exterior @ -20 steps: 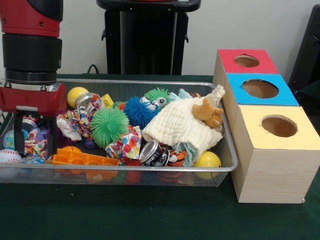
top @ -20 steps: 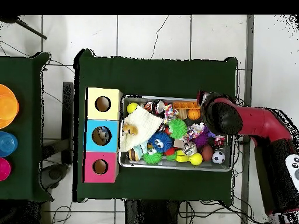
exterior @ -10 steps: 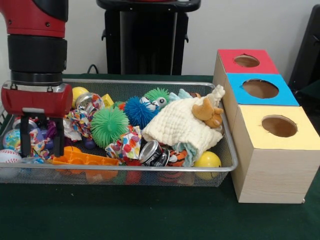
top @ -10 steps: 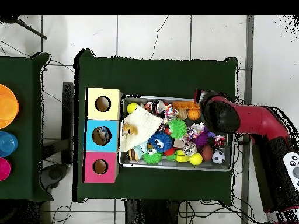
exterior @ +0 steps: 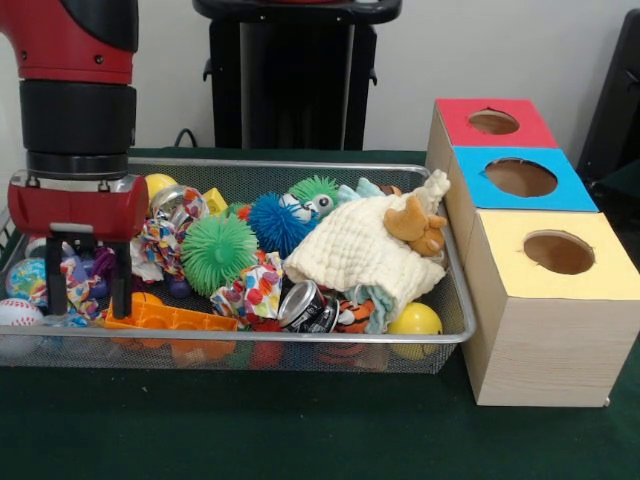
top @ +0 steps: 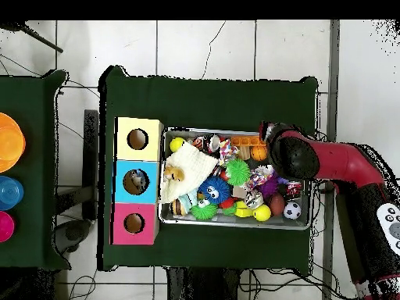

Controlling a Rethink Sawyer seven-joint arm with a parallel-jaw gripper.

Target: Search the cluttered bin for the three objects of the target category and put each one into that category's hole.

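Observation:
My gripper [exterior: 88,292] hangs open at the left end of the wire mesh bin [exterior: 300,338]. Its two dark fingers [exterior: 56,285] hang above the clutter, either side of a multicoloured cloth [exterior: 80,275], the right one in front of an orange plastic piece's left end. Nothing is held. In the overhead view the red arm [top: 312,160] covers the gripper at the bin's [top: 234,225] right end. A wooden box stands beside the bin, with a red hole [exterior: 493,121], a blue hole [exterior: 521,177] and a yellow hole [exterior: 558,252].
The bin holds a green spiky ball [exterior: 218,252], a blue spiky ball [exterior: 275,224], a cream cloth [exterior: 355,250] with a brown plush toy [exterior: 415,225] on it, a crushed can [exterior: 308,308], a yellow ball [exterior: 414,320] and a baseball [exterior: 18,313].
The gripper has shifted a little to the right in the front view and come slightly lower, still above the clutter. It stays open. The objects have not moved.

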